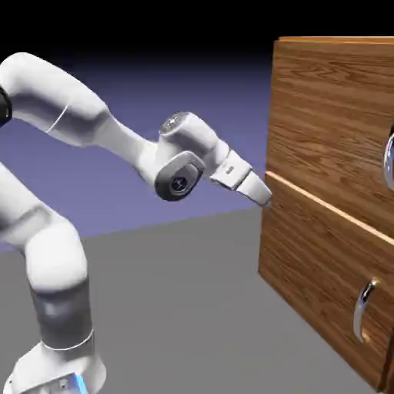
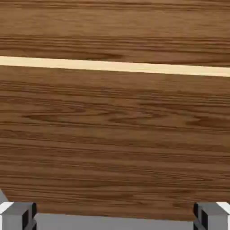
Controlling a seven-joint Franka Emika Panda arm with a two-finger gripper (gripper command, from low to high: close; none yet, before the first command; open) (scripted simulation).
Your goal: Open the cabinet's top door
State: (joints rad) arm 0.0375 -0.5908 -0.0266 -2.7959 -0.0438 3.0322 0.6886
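The top door is reddish-brown wood (with a curved silver handle).

Exterior view: backdrop near-black at the top, grading to dim blue-violet lower down. Arm bright white on its upper surfaces, with soft grey shading beneath; direction of light apparently from above. Grey floor evenly dim, shading smooth. Sharp white glints on the curved metal handles. Cabinet moderately lit, grain legible; pale, bright line along the seam between its panels. Small blue glow on the arm's base.

Hand view: wood darker, flatly lit, grain slightly soft; pale strip the brightest long band. White highlights at the outer sides of the pincer's tips. No evident edge distortion.
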